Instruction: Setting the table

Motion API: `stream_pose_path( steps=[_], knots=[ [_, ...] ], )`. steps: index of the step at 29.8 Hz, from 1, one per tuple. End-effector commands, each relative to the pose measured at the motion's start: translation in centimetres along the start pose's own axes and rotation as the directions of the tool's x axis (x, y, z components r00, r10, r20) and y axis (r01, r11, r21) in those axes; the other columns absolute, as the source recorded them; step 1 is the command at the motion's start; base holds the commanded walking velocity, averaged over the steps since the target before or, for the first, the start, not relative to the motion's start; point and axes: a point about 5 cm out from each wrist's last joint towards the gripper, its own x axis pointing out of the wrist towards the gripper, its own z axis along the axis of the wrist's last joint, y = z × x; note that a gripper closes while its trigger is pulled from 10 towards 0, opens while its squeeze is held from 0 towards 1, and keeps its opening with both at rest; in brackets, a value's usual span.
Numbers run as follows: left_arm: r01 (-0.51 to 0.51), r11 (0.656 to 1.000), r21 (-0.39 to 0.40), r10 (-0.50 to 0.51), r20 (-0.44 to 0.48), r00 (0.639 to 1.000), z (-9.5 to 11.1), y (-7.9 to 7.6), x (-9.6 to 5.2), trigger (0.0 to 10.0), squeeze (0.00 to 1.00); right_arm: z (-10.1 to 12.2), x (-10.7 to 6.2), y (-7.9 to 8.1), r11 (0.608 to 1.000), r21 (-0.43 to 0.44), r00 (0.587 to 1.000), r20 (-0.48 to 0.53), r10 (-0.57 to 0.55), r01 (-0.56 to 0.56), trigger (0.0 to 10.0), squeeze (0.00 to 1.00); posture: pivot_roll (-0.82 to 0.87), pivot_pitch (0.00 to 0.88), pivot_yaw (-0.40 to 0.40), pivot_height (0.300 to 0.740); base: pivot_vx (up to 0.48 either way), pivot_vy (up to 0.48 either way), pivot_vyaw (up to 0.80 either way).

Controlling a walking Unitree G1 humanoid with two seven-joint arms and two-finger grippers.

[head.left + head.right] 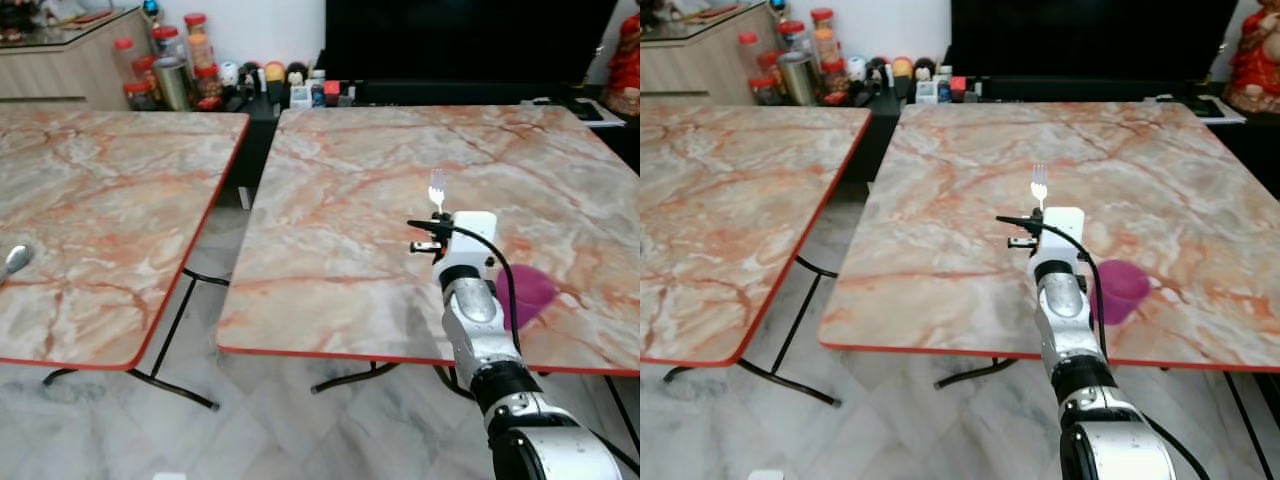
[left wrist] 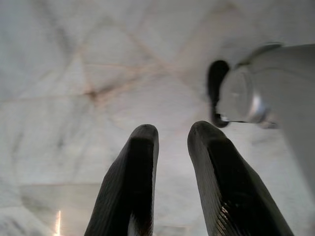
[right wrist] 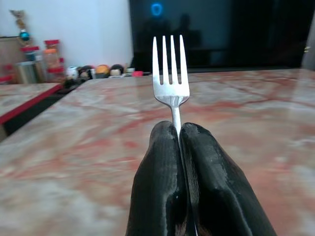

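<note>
Two marble-pattern tables with red edges stand side by side on a pale tiled floor (image 1: pixel 300 420), with an open gap between them in the middle of the frame. The left table (image 1: pixel 100 200) carries a spoon (image 1: pixel 14 260) at the left edge of the frame. Behind both, in the upper part, jars (image 1: pixel 170 65) and small things stand to the left of a dark screen (image 1: pixel 470 40).

The right gripper (image 3: pixel 179 142) is over the right table (image 1: pixel 350 170), in the lower right of the frame. Its two black fingers (image 3: pixel 160 187) are pressed together on the handle of a fork (image 3: pixel 171 73), tines pointing up. A purple cup (image 1: pixel 1120 290) sits just beside the arm, near the front edge. The left gripper (image 2: pixel 172 147) hangs over the floor, fingers slightly apart.
</note>
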Motion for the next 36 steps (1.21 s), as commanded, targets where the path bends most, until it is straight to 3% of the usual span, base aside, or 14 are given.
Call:
stream_pose_path(
  steps=[1,11,19,25,36],
  knots=[
    [-0.026,1.0,-0.004,0.026,0.0,1.0,0.1,1.5,-0.1,10.0,0.0,0.4,0.0,0.9,1.0,0.019,0.999,0.029,0.024,-0.024,10.0,0.0,0.05,0.0,0.028,0.74,0.0,0.48,0.0],
    [-0.032,0.999,-0.002,0.032,0.003,0.999,0.4,1.9,-0.1,10.0,0.0,0.5,0.0,1.1,0.999,0.034,0.998,0.047,0.038,-0.04,10.0,0.0,0.06,0.0,0.028,0.74,0.0,0.48,0.0],
    [-0.004,1.0,0.01,0.004,0.018,1.0,2.1,-1.4,0.5,10.0,0.0,0.5,-0.1,1.1,0.999,0.033,0.998,0.049,0.036,-0.038,10.0,0.0,0.05,0.0,0.032,0.74,0.0,0.48,0.0],
    [0.0,1.0,0.015,0.0,0.021,1.0,2.4,-2.1,0.6,10.0,0.0,0.4,-0.2,1.2,0.998,0.039,0.998,0.052,0.04,-0.042,10.0,0.0,0.06,0.0,0.037,0.74,0.0,0.48,0.0],
    [-0.002,1.0,0.019,0.002,-0.002,1.0,0.9,-2.8,0.4,10.0,0.0,0.2,-0.2,1.3,0.998,0.036,0.998,0.046,0.044,-0.046,10.0,0.0,0.06,0.0,0.036,0.74,0.0,0.48,0.0]
  ],
)
